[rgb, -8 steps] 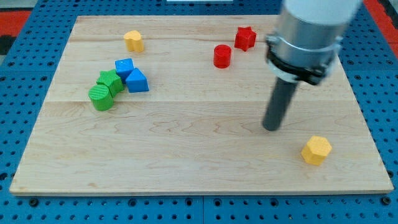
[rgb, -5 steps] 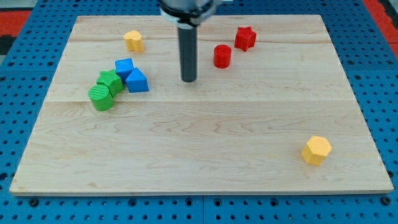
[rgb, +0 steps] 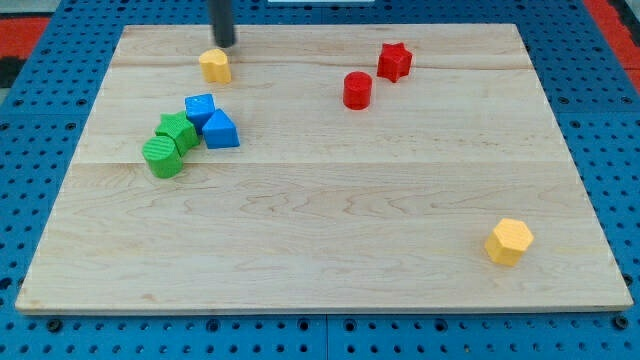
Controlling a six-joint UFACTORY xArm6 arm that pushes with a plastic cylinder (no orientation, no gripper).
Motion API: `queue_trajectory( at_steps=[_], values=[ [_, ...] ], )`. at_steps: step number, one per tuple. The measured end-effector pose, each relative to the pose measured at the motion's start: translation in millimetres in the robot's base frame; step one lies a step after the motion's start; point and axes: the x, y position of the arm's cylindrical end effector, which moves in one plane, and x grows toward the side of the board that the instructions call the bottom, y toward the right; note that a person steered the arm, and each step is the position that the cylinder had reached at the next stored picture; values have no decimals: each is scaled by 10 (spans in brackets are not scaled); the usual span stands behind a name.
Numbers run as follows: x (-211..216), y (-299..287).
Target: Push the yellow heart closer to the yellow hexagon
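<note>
Pale wooden table [rgb: 330, 240] over blue pegboard. Small yellow plastic heart [rgb: 214, 65] near top left, yellow plastic hexagon [rgb: 509, 241] well apart, bottom right. Rod tip [rgb: 225, 44] just above heart, holding nothing; light, rigid, likely slides easily if pushed from upper-left side.

A wide stretch of bare wooden board [rgb: 330, 210] is left between the yellow heart [rgb: 214, 66] at the view's upper left and the yellow hexagon [rgb: 509, 241] at the lower right; no block is found on the straight diagonal between them. My tip [rgb: 226, 43] is set just above the heart, toward the view's top. The red cylinder [rgb: 357, 90] and red star [rgb: 394, 61] are kept above that line, the blue cube [rgb: 200, 107], blue block [rgb: 221, 130], green star [rgb: 177, 130] and green cylinder [rgb: 162, 157] below it to the left.
</note>
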Motion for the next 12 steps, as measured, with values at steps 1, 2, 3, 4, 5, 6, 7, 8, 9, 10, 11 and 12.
queue_trajectory(
  at_steps=[1, 2, 3, 4, 5, 6, 7, 8, 9, 10, 11, 12],
  values=[
    [104, -378],
    [271, -403],
    [272, -331],
    [272, -121],
    [327, 67],
    [472, 102],
    [679, 133],
    [712, 483],
    [791, 797],
    [1106, 820],
    [1422, 824],
    [1566, 1122]
  ],
)
